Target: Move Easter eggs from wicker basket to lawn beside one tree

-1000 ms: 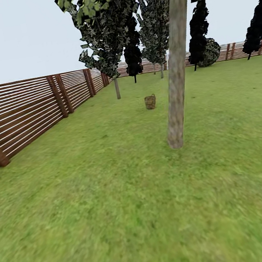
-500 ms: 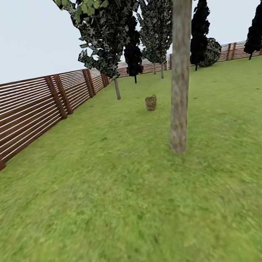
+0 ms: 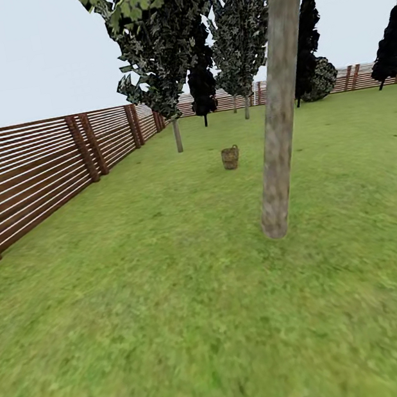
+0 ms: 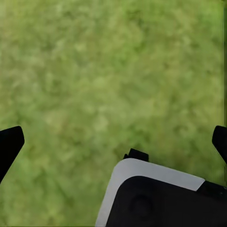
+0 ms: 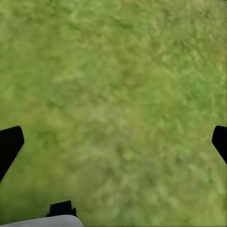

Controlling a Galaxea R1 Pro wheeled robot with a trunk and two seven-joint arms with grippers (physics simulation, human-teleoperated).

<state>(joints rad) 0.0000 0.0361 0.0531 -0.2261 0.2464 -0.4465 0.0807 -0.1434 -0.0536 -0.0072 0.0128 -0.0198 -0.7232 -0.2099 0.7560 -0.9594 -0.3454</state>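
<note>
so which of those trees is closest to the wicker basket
The thick, pale, leaning trunk just right of the wicker basket in the head view looks closest. The thin-trunked tree stands farther back on its left; the dark trees line the far fence.

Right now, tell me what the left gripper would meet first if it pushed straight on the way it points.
The lawn. The left gripper is open and points at bare grass, and nothing lies between its fingertips and the turf. How far off the grass is, the left wrist view cannot show.
</note>
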